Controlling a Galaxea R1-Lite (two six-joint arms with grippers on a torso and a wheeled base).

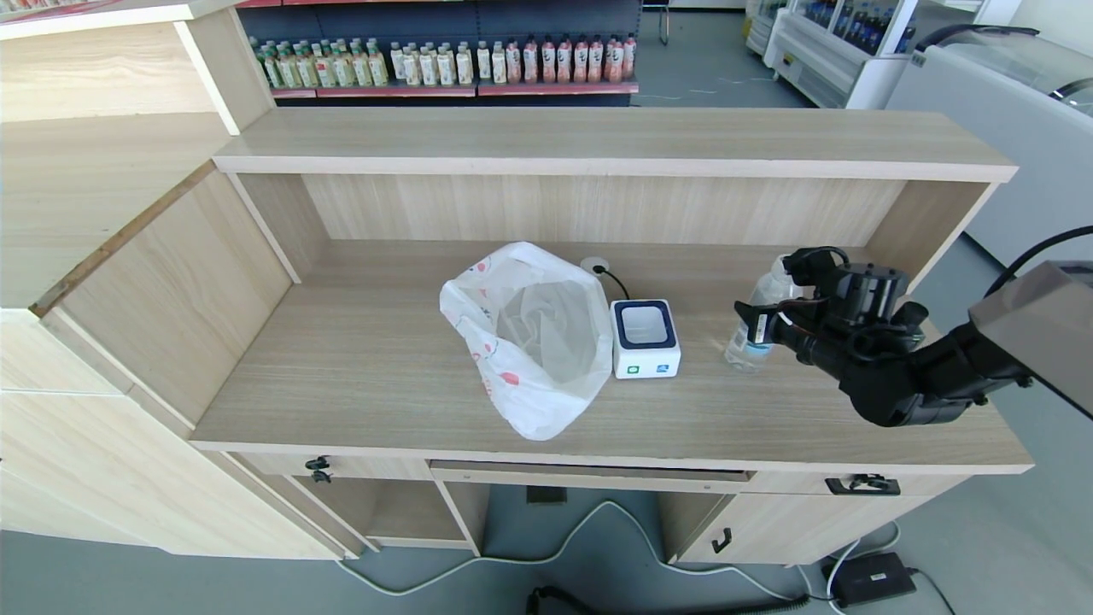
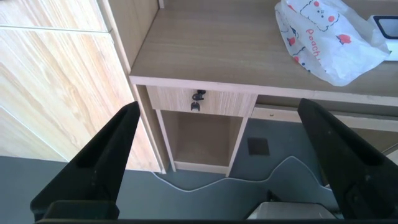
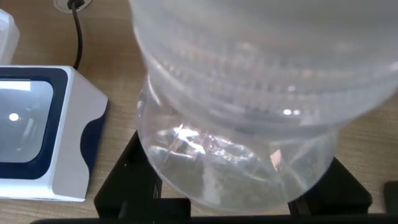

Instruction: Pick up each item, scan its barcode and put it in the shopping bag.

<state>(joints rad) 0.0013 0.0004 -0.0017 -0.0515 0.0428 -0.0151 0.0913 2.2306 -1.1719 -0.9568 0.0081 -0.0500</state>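
A clear water bottle (image 1: 745, 350) stands upright on the right part of the wooden counter (image 1: 359, 376), with my right gripper (image 1: 768, 299) shut on its upper body. In the right wrist view the bottle (image 3: 249, 93) sits between the two black fingers (image 3: 127, 183) of that gripper (image 3: 236, 193). To its left is the white and blue barcode scanner (image 1: 645, 337) (image 3: 37, 130). An open white shopping bag (image 1: 529, 342) (image 2: 329, 37) lies left of the scanner. My left gripper (image 2: 217, 155) hangs open and holds nothing, held back from the counter and facing its left front part.
The counter has a raised back shelf (image 1: 598, 141) and side walls. A black cable (image 1: 610, 278) runs from a grommet behind the scanner. Drawers with keys (image 2: 198, 99) sit under the front edge. Bare countertop lies left of the bag.
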